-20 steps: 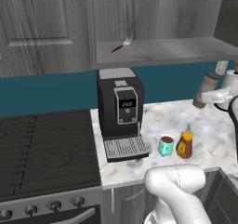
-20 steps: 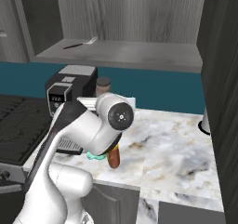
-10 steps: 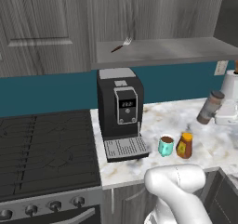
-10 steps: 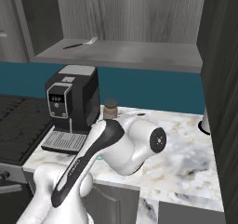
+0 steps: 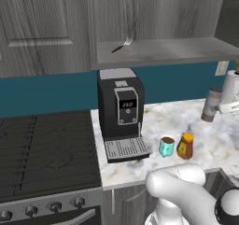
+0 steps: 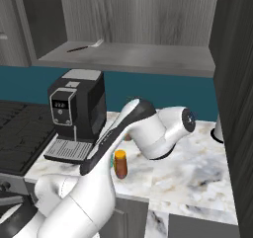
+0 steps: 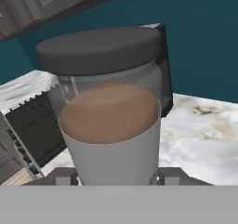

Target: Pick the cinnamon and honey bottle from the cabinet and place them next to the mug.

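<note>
Between our jaws we hold the cinnamon point(image 7: 111, 121), closed on its sides and tilted above the marble surface point(image 5: 219, 144), right of the mug point(image 5: 166, 146) and honey bottle point(image 5: 185, 146), which stand side by side.

The marble counter point(image 5: 205, 144) carries a coffee machine point(image 5: 120, 113), the mug point(image 5: 166, 146) and the honey bottle point(image 5: 185, 146) just beside it; what looks like a fork point(image 5: 122, 45) lies on the shelf point(image 5: 177, 49).

— Where is the cinnamon point(image 5: 211, 104)?
— Grey-capped, tilted, held above the desk's right side.
— And the others?
— Orange honey bottle point(image 5: 185, 145) stands upright just beside the teal mug point(image 5: 166, 146); grey cabinet point(image 5: 42, 28) overhead.
</note>
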You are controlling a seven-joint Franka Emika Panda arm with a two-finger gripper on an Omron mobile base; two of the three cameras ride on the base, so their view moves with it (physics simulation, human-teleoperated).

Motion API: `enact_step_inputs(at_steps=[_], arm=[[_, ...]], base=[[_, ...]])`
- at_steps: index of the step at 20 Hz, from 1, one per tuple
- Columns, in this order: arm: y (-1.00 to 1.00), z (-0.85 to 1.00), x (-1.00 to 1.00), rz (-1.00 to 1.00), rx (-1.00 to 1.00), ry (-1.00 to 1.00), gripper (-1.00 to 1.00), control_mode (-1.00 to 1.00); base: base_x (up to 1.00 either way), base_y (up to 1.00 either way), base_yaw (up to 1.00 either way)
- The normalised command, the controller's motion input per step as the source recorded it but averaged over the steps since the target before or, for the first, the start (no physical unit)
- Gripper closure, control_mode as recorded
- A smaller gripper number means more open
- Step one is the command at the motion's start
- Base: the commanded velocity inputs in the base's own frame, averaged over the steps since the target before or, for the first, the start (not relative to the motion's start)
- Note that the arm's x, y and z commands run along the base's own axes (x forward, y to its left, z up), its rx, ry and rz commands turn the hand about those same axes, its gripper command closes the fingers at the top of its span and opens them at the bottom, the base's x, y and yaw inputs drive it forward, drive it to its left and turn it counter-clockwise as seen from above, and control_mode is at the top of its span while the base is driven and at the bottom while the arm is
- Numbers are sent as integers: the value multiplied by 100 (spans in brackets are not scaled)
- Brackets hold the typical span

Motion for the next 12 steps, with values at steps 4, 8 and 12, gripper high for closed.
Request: enact_step_inputs(at_steps=[4,8,12], arm=[[-3,-17,36,0,-2,18,100,-100],[0,-58,6,0,0,1,100,-100],[0,-70,0,0,0,0,100,-100]], base=[[0,0,0],[0,0,0],[0,0,0]])
